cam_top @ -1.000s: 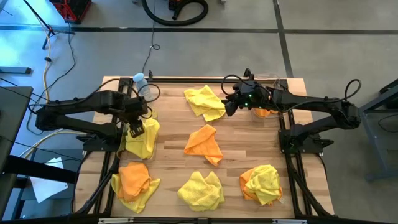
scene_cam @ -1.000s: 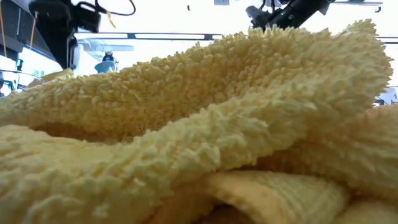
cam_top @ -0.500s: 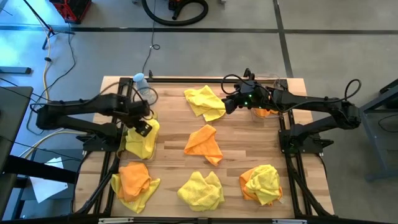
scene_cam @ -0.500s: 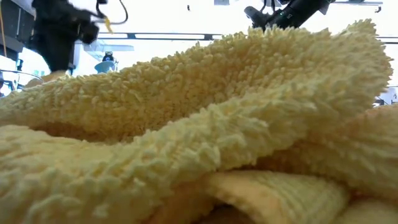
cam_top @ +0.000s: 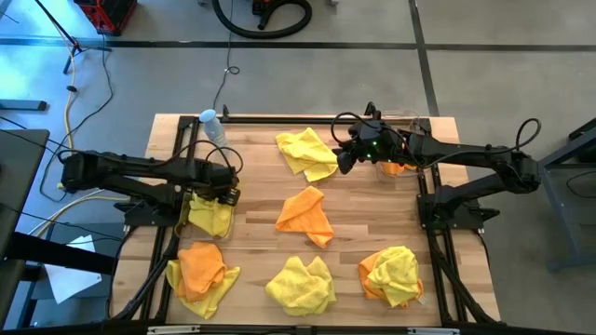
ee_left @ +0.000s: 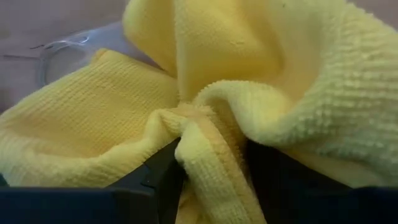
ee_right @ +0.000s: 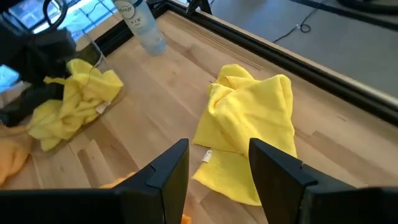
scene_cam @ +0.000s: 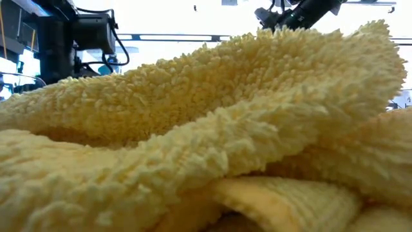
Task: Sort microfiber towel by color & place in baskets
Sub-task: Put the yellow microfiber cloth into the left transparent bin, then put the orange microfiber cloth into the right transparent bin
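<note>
The left gripper [cam_top: 226, 193] sits low over the left basket [ee_left: 65, 50] at the table's left edge, its fingers part open around a yellow towel [ee_left: 205, 106] whose folds bunch between them in the left wrist view; the rest of that cloth drapes into the clear bin beside other yellow fabric. The right gripper [ee_right: 214, 168] hovers with its jaws apart and nothing between them, near the far right of the wooden table [cam_top: 354, 209], just beside the right basket [cam_top: 399, 167], which holds orange cloth. Just ahead of it lies a loose yellow towel at the far middle [cam_top: 307, 152]. An orange towel [cam_top: 305, 214] lies at the table's centre. Along the near edge sit three heaps: an orange-and-yellow pile on the left [cam_top: 199, 272], a yellow pile in the middle [cam_top: 300, 284], which probably is the cloth filling the low view, and a yellow-over-orange pile on the right [cam_top: 391, 273]. A clear bottle [cam_top: 212, 126] with a blue cap stands at the far left corner.
</note>
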Controlling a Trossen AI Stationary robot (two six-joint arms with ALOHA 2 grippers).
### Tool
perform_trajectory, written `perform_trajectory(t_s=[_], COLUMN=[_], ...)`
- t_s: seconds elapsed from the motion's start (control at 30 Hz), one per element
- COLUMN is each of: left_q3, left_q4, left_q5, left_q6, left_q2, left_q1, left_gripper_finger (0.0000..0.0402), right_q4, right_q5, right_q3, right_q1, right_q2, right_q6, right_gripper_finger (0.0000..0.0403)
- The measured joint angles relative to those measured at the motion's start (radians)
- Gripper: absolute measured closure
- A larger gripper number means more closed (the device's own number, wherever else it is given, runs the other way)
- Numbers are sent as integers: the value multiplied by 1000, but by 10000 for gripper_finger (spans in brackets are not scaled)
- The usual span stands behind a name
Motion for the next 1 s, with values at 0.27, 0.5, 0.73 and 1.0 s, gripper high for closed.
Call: perform_trajectory(t_s=[0.27, 0.5, 0.73, 1.0], left_q3=[120, 311, 400, 407], left_q4=[-102, -255, -260, -257], left_q5=[-25, -21, 1, -24], left_q6=[-83, -24, 141, 200], left_q2=[-32, -65, -65, -65], left_q1=[-5, -43, -145, -239], left_gripper_finger=[238, 238, 238, 238], right_q4=[-17, -39, -37, -234], right_q5=[-88, -210, -171, -94], right_q3=[0, 0, 10, 219], right_q1=[0, 21, 156, 237], right_q2=[0, 0, 14, 237], right_q6=[-126, -294, -512, -349], right_gripper_finger=[240, 240, 240, 240])
